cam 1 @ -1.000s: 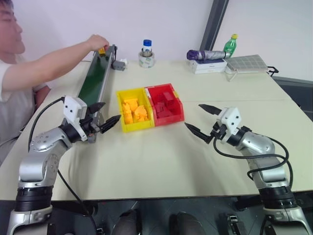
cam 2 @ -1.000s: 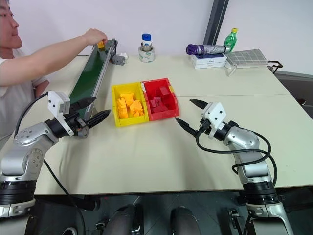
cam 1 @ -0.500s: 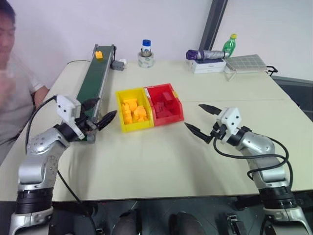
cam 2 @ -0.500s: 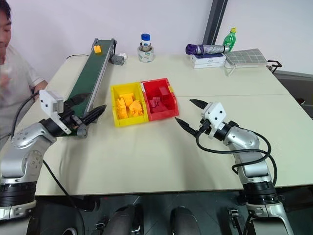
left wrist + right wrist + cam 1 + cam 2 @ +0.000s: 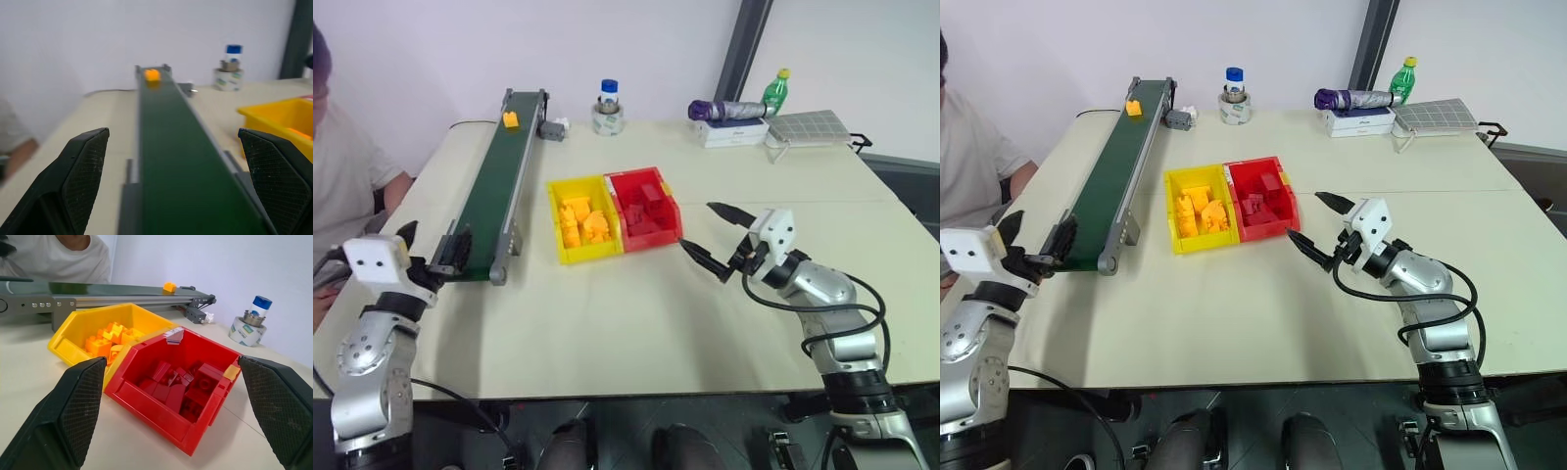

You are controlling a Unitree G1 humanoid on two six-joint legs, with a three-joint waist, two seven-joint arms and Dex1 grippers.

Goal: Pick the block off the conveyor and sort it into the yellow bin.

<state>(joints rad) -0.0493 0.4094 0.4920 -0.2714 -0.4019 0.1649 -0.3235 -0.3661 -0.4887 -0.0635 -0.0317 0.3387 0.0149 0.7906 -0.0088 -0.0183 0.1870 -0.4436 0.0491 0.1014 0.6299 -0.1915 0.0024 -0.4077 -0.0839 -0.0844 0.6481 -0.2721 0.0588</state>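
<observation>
The block (image 5: 510,119) sits at the conveyor's (image 5: 494,196) far end, so the left hand (image 5: 429,253), spread wide at the near end, is best held centred over the belt until it arrives

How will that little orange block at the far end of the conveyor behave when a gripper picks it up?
The block looks like a hard plastic brick, so it is probably stiff and light. It sits flat on the conveyor, so it likely won't roll. Being far smaller than the open left gripper, it could slip or twist if pinched off-centre.
</observation>
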